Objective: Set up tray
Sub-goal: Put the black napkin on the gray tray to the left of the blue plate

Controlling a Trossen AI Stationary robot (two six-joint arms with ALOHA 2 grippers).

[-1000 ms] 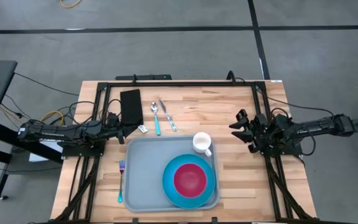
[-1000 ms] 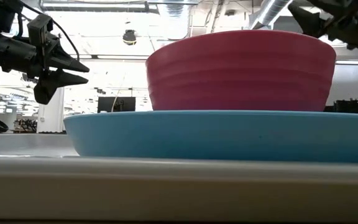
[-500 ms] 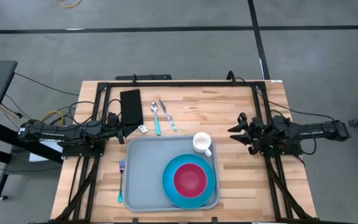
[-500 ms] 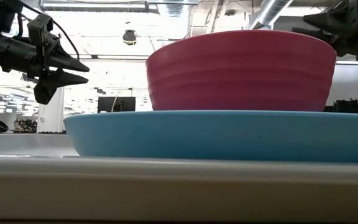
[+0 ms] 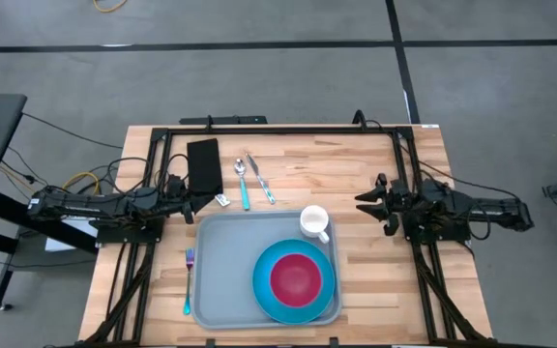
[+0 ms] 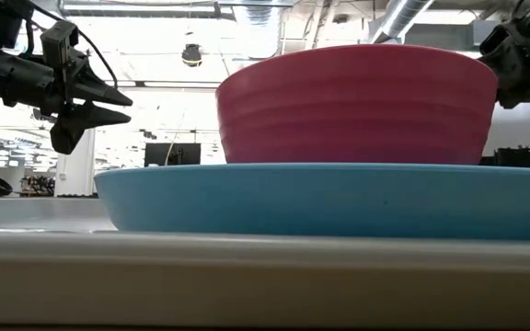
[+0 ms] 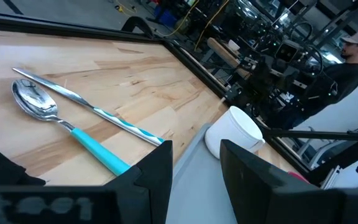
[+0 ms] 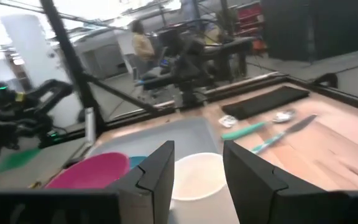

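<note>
The light grey-blue tray (image 5: pixel 222 266) lies flat on the wooden table, toward its near edge. On it a round blue plate (image 5: pixel 264 290) carries a pink bowl (image 5: pixel 296 277), and a white cup (image 5: pixel 314 221) stands in the tray's far right corner. My left gripper (image 5: pixel 198 205) is open and hovers at the tray's far left corner, touching nothing. My right gripper (image 5: pixel 364 203) is open too, right of the cup with bare table between them. In the right wrist view the cup (image 8: pixel 194 180) sits just ahead of the open gripper (image 8: pixel 197 155).
A teal-handled fork (image 5: pixel 189 280) lies on the table along the tray's left side. A spoon (image 5: pixel 243 184) and a knife (image 5: pixel 261 179) lie beyond the tray, beside a black rectangular slab (image 5: pixel 204 166) and a small packet (image 5: pixel 220 200). Black frame rails (image 5: pixel 278 129) border the table. A person (image 7: pixel 347 62) is in the room beyond.
My right gripper has sunk lower at the tray's right side and tipped from slanting upward to about level, while its arm has folded back toward the table's right edge. The left arm and all the tableware have kept still.
</note>
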